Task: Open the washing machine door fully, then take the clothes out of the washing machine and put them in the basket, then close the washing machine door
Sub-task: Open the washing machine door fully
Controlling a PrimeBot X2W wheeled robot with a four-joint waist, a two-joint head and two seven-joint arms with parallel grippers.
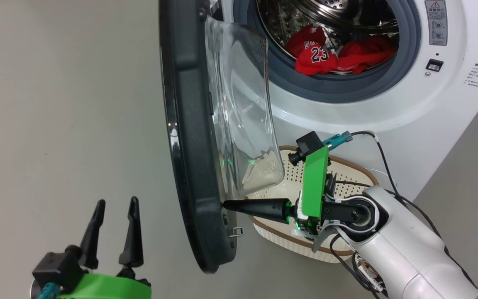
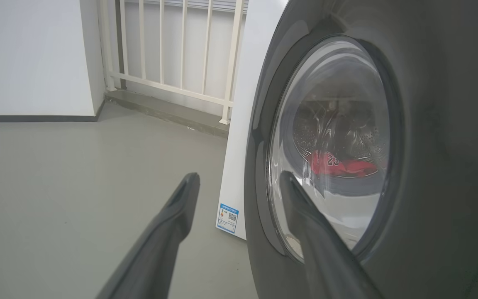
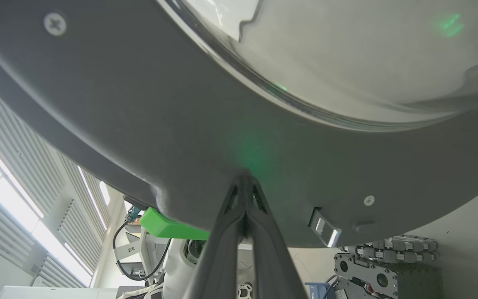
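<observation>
Your right gripper [image 1: 225, 204], jaws pressed together and empty, touches the matte dark rim of the round door [image 1: 189, 124]; your left gripper [image 1: 116, 202] gapes wide beside it, empty.

The left gripper [image 1: 117, 200] sits at the near left, its two long dark fingers pointing away from the robot and spread wide apart. Its green wrist mount [image 1: 98, 286] shows at the very near edge. The right arm's pale forearm [image 1: 405, 253] reaches in from the near right. Its wrist is bent so that the right gripper [image 1: 227, 204] points leftward, both fingers pressed together into a single dark point.
</observation>
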